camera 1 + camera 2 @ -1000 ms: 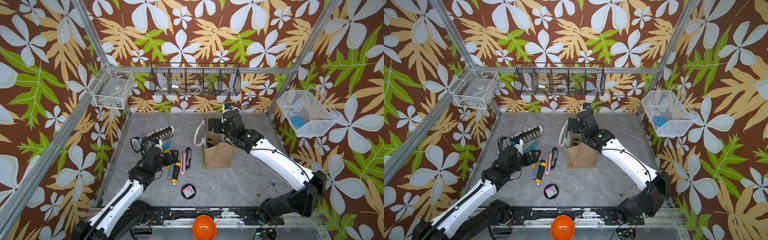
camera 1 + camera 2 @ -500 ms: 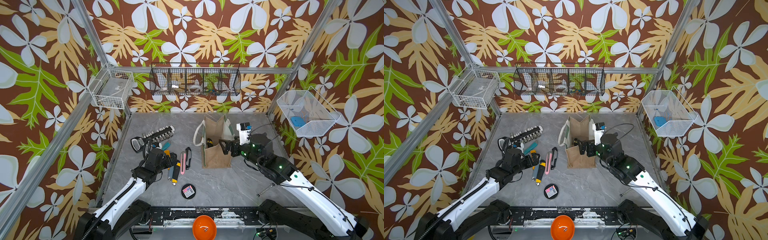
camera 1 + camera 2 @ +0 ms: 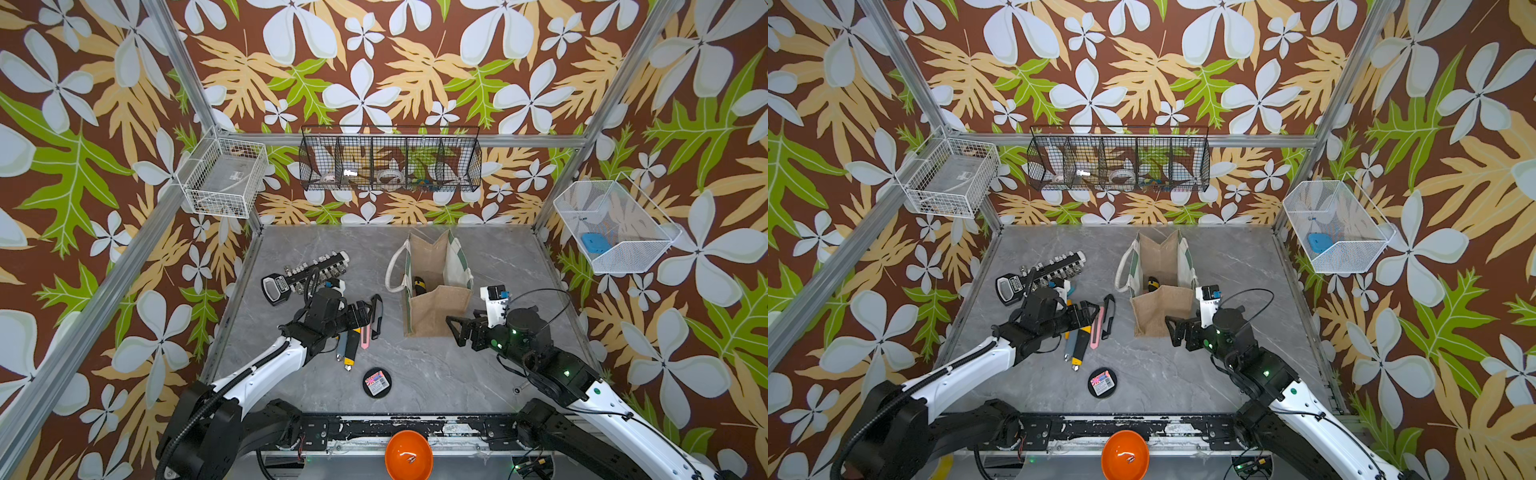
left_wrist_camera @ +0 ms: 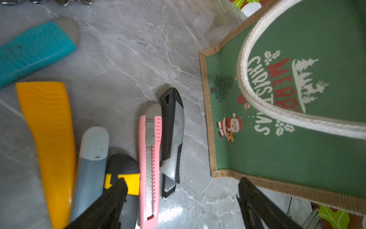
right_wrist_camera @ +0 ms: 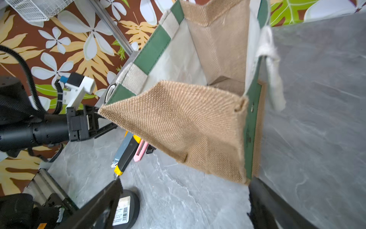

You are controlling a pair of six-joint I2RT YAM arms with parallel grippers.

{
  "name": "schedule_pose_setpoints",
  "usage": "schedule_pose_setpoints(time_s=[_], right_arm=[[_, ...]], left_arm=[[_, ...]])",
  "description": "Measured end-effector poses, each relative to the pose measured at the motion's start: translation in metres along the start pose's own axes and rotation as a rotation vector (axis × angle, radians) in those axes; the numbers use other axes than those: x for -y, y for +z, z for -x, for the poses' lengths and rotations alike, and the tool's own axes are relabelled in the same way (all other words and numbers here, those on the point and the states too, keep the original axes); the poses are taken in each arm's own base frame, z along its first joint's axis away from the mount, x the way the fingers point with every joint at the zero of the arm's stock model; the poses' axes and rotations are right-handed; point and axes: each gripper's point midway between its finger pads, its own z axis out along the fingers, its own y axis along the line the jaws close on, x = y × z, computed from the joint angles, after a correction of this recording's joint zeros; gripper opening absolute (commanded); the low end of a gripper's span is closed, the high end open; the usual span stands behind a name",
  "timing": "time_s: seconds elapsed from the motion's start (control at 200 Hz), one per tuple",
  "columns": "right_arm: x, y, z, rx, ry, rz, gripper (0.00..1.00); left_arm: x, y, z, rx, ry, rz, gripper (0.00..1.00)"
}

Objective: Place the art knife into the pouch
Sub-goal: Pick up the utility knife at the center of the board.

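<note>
Left wrist view: left tool [image 4: 183, 181] spread wide, nothing in it, hanging over the knife row on the bench [image 4: 118, 59]. Height over bench: can't tell.

Art knife = prob the pink snap-off cutter [image 4: 150, 158]. That's my call, there are several cutters there. It lies flat, touching a grey/black utility knife [image 4: 172, 134] on one side, w/ a yellow/black cutter [image 4: 122, 174] just beside the other.

Its long axis crosses the jaw line, so the fingers would meet its long edges. Good. But it sits off-centre, near the finger over the yellow/black cutter, and the grey knife is inside the gap too. Risk: grabbing 2.

Just past the other finger is the pouch [image 4: 297, 158], green face toward the knives. In both top views it stands upright, mouth open, mid-bench.

Left arm is clearly nearer. The right tool [image 5: 186, 181] has its jaws apart and is empty, at the pouch's burlap side, w/ the pouch between it and the knife.

Look: slim pink plastic body, ribbed grey slider, blade state unclear.
</note>
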Motion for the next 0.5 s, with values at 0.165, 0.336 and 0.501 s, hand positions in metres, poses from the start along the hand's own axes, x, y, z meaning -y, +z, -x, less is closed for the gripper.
schedule_pose_setpoints(time_s=[0.165,0.336,0.501], right_arm=[[-0.007,-0.005,-0.002,0.003,0.022,0.047,0.99],[-0.018,-0.020,0.007,0.053,0.038,0.116,0.99],[-0.022,-0.031,0.010,0.091,0.034,0.150,0.99]], left_arm=[[0.014,0.022,-0.005,-0.063,0.021,-0.008,0.80],[0.028,0.043,-0.003,-0.102,0.054,-0.011,0.76],[0.027,0.058,0.003,-0.115,0.078,0.028,0.71]])
